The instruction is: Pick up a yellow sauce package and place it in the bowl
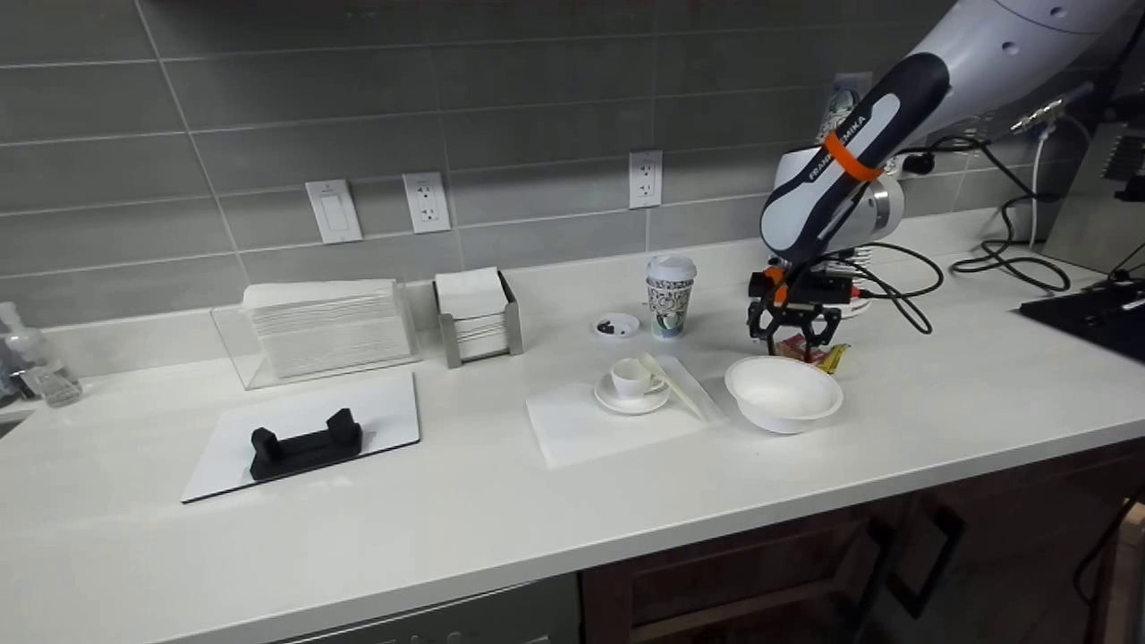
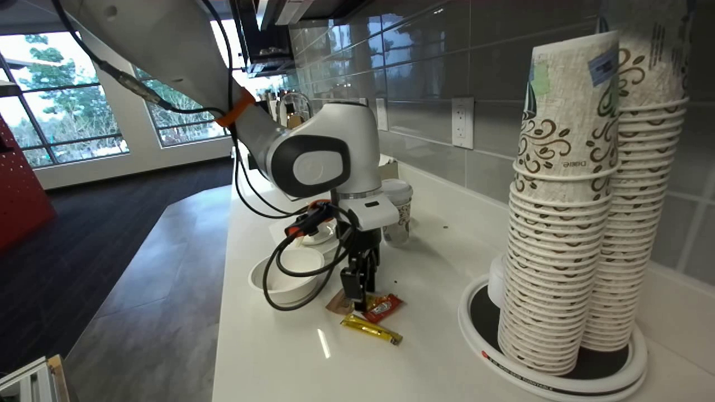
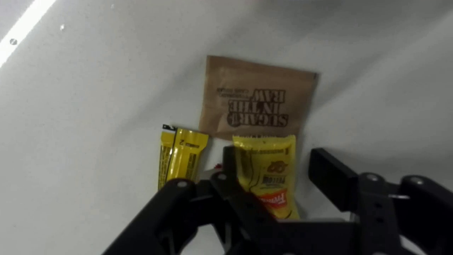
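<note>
The yellow sauce package lies, we find, between the fingertips of the gripper, one end overlapping the brown sugar packet in the wrist view. We record the fingertips as standing apart, wider than the package, with a plain gap on one side; we see nothing held, and whether the nearer finger touches the package we cannot establish. We judge the step in hand to be lining up for the grasp. The next move, in our view, calls for centring, closing on this package alone, then lifting it and carrying it over to the bowl, which stands upright just beside the packets. We count two yellow packets: the one between the fingertips, which we take as the target, and a second yellow packet near it. We further count one brown sugar packet, one red packet, one bowl, one lidded paper cup, one small cup on one saucer, and two stacks of paper cups.
</note>
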